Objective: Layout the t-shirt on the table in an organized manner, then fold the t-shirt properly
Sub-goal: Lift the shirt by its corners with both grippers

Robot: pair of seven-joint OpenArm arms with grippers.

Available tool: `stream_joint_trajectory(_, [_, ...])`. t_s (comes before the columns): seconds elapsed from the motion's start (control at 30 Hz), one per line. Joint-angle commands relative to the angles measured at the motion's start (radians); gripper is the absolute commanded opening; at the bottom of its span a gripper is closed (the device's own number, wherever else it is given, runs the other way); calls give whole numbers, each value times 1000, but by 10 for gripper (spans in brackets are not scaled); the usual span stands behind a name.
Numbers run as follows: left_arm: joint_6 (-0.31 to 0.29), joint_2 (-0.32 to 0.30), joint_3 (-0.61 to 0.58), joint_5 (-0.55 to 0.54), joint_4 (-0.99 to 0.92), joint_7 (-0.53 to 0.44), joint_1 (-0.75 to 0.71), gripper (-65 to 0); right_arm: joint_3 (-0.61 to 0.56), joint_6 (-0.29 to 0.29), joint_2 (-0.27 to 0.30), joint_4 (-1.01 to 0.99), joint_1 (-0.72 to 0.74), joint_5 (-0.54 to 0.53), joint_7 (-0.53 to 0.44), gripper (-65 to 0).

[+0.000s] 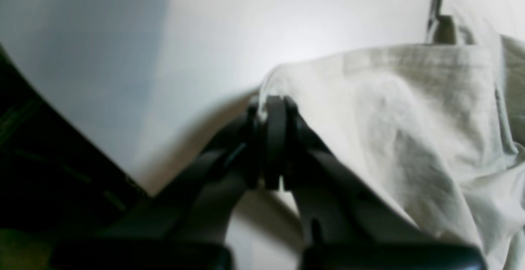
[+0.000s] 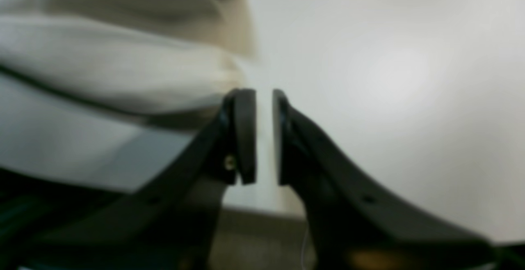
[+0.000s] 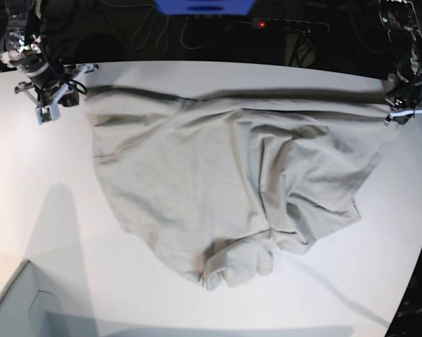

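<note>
Left gripper [image 1: 272, 138] pinching t-shirt [image 3: 225, 189] hem corner, likely keeping the edge taut across table [image 3: 28, 175]. Right gripper [image 2: 264, 136] moving narrowly parted beside the opposite corner, gripping nothing.

T-shirt [image 3: 225, 175] on table [image 3: 28, 175], btwn both claws.

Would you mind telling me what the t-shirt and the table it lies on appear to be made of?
The t-shirt looks like soft woven or knit cotton, matte grey-beige: it creases and bunches in loose folds, and the left wrist view shows a fine fabric texture. The table seems a smooth hard white laminate or painted board, slightly glossy: it shows soft light glare and clean shadows; the exact material is unclear.
</note>
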State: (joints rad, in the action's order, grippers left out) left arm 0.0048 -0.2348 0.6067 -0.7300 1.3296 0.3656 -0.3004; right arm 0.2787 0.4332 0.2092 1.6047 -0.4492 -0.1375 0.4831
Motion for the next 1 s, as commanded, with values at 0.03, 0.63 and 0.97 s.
stream_joint_trajectory(0.03, [-4,-18,5,-3,17,-20,5,-650,-8,6,-23,19,-29,-11,-17,-504])
stream_joint_trajectory(0.63, [-4,-18,5,-3,17,-20,4,-650,-6,6,-86,41,100,-11,-13,-236])
stream_joint_trajectory(0.97, [-4,-16,5,-3,15,-20,4,-650,-58,6,-84,-85,177,-11,-13,-235])
